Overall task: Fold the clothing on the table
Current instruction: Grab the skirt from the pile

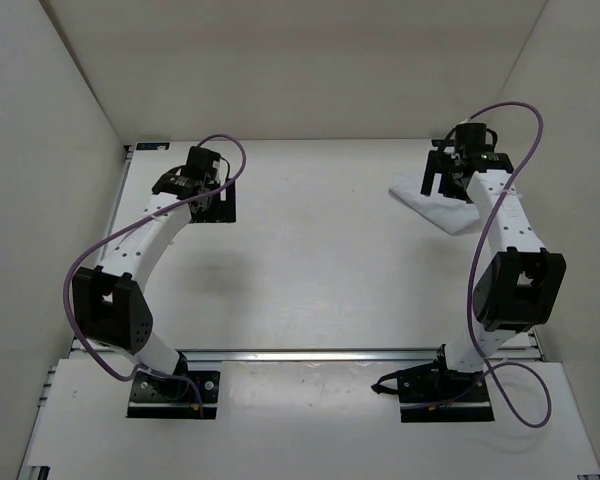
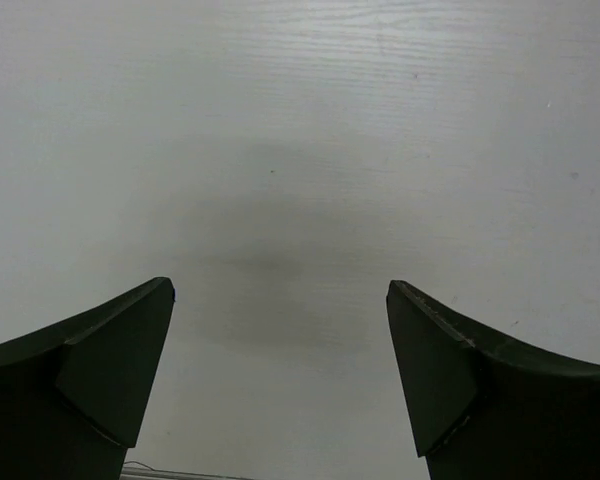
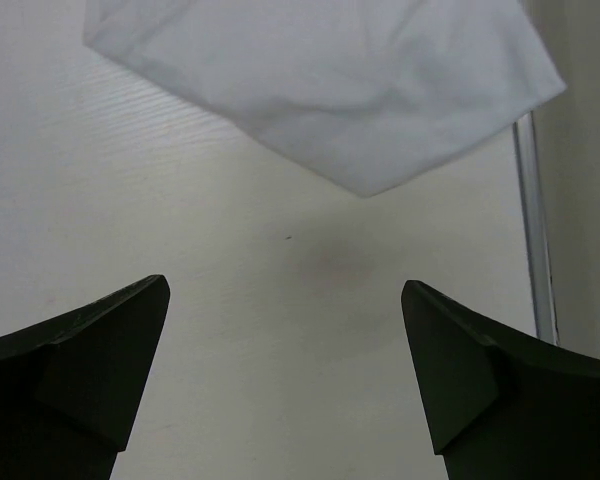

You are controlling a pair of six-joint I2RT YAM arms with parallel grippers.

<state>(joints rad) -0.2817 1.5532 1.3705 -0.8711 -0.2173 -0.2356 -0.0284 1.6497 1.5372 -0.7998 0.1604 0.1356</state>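
Observation:
The clothing (image 1: 438,208) is a small white, slightly wrinkled piece of fabric lying flat at the far right of the table (image 1: 310,250). In the right wrist view the clothing (image 3: 330,90) fills the top of the frame, its nearest corner a short way ahead of the fingertips. My right gripper (image 1: 442,180) (image 3: 285,283) hovers just short of the cloth's near corner, open, with only bare tabletop between its fingers. At the far left, well away from the cloth, my left gripper (image 1: 212,203) (image 2: 280,284) is open over bare table (image 2: 300,150).
A metal rail (image 1: 310,353) runs along the table's near edge in front of the arm bases. Another rail (image 3: 533,230) lines the right edge beside the cloth. Pale walls (image 1: 310,60) close in the back and both sides.

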